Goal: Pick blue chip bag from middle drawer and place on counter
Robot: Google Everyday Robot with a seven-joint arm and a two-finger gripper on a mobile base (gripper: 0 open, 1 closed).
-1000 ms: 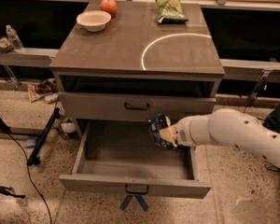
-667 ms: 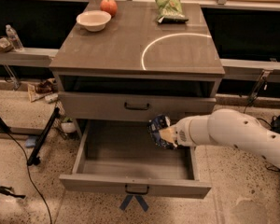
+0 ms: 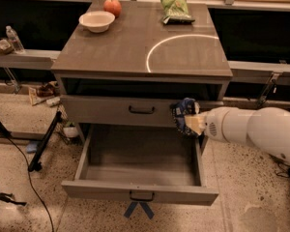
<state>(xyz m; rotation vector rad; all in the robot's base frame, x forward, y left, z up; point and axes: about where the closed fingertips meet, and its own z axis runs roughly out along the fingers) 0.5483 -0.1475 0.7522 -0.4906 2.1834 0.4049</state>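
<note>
My gripper (image 3: pixel 189 121) is shut on the blue chip bag (image 3: pixel 182 113), a small crumpled dark-blue foil bag. It holds the bag in the air at the right, above the right rear of the open middle drawer (image 3: pixel 140 193) and in front of the closed drawer above it. The white arm reaches in from the right. The middle drawer is pulled out and its inside looks bare. The counter (image 3: pixel 121 47) with the white arc line lies above the bag.
On the counter stand a white bowl (image 3: pixel 97 21), a red apple (image 3: pixel 112 7) and a flat green chip bag (image 3: pixel 175 8). The upper drawer (image 3: pixel 111 111) is shut. Cables and a stand leg (image 3: pixel 44 141) lie on the floor at left.
My gripper has lifted the blue chip bag up out of the drawer, to the height of the upper drawer front. The drawer has not moved.
</note>
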